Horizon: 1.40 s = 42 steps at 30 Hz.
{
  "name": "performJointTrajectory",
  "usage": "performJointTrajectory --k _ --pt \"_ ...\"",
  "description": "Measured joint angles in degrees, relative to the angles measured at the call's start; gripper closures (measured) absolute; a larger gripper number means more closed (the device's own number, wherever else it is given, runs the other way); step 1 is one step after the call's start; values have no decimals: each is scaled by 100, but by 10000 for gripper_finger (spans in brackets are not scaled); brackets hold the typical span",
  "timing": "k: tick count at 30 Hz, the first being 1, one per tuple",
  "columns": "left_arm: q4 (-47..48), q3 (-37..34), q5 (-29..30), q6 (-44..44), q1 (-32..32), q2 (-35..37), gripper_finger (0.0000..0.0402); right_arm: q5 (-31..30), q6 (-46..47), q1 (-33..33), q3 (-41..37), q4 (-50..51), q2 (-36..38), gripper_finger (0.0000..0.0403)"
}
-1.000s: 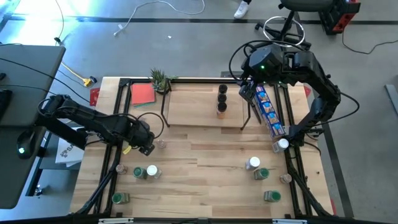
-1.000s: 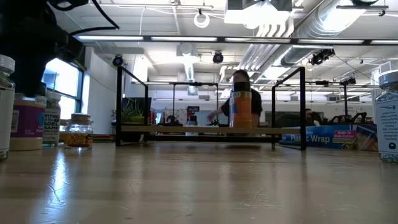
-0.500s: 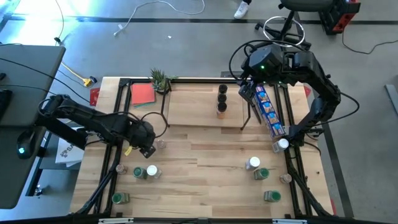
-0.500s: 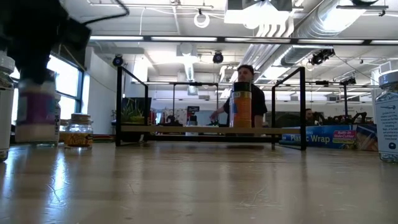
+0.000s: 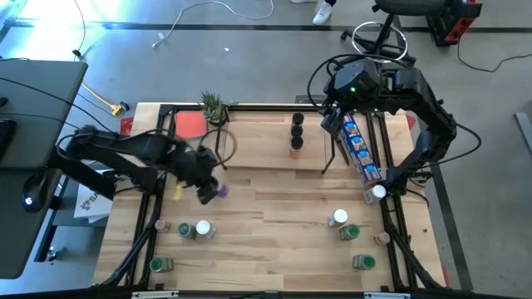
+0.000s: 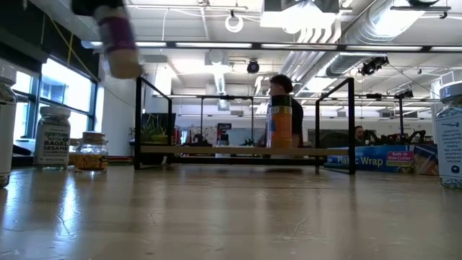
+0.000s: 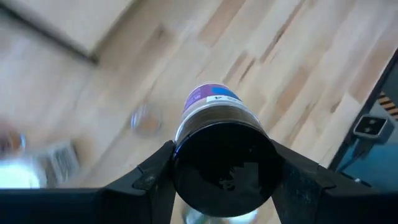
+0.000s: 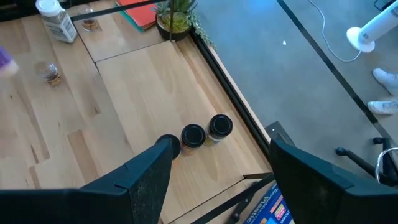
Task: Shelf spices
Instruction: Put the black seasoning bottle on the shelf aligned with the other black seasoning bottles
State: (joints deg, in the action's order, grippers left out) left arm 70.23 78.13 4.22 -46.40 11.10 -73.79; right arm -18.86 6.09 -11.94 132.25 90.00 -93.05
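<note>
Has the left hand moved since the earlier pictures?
Yes. The left hand, holding a purple-labelled jar, has lifted it off the table and moved toward the shelf.

A long blue box (image 5: pixel 361 148) lies beside the right edge of the wooden table (image 5: pixel 274 241), its print facing up; in the low view it shows the word "Wrap". At the far left corner a small potted plant (image 5: pixel 214 105) stands next to a flat red pad (image 5: pixel 190 124). A white cable (image 5: pixel 216 12) curls across the grey floor (image 5: pixel 249 50) beyond the table, and a dark desk (image 5: pixel 37 91) sits to the left. In the low view a person (image 6: pixel 283 90) shows behind the table, possibly seated.
</note>
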Motion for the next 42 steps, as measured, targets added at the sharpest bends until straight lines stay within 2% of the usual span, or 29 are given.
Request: performJointTrajectory --k 6,11,15,19,25,32,37,42 --pt "-181 1100 38 1178 -750 -1246 207 477 320 47 0 1 325 140" --pt "-765 1907 -97 1694 -1360 -2233 207 499 605 245 0 1 667 140" --pt "-1036 2760 -223 1925 -1598 -3105 207 494 905 460 0 2 957 140" --pt "-895 3722 -246 1966 -1680 -3942 207 464 1045 694 0 2 1266 140" --pt "-749 4739 -232 1680 -1746 -4882 207 84 1011 917 2 2 1656 140" --pt "-647 4998 -163 1150 -1747 -5258 207 16 790 916 2 2 1862 140" --pt "-660 4998 390 901 -1752 -5246 207 16 782 916 2 2 1835 140" --pt "-648 5006 365 822 -1839 -5292 199 16 644 916 2 2 1779 140"
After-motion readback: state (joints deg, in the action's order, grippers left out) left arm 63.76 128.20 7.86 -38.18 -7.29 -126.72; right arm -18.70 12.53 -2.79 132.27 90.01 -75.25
